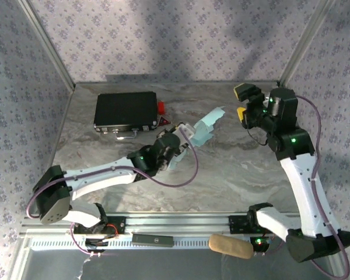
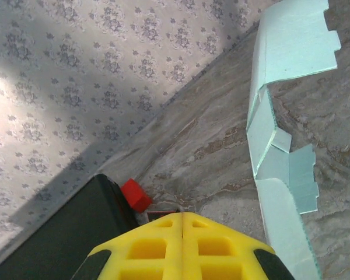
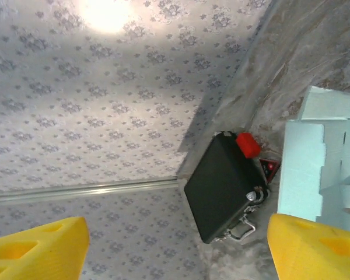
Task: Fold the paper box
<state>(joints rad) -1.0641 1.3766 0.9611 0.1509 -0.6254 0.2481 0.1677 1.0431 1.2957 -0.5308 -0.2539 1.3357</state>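
Note:
The paper box (image 1: 204, 129) is a pale blue die-cut card sheet, partly raised off the marble table mid-field. In the left wrist view the paper box (image 2: 274, 157) runs down the right side, just beside the yellow fingers. My left gripper (image 1: 184, 133) (image 2: 182, 217) is shut, its fingertips pressed together with no card showing in the seam. My right gripper (image 1: 243, 102) (image 3: 175, 248) hovers open to the right of the sheet, apart from it, with nothing between its fingers. In the right wrist view the paper box (image 3: 303, 169) lies at the right edge.
A black case (image 1: 125, 111) (image 2: 46, 233) (image 3: 221, 186) with a red part (image 1: 161, 107) (image 2: 135, 195) (image 3: 248, 144) lies at the back left, close to the left gripper. Patterned walls enclose the table. A metal rail (image 1: 163, 221) and a tan roll (image 1: 230, 246) sit at the near edge.

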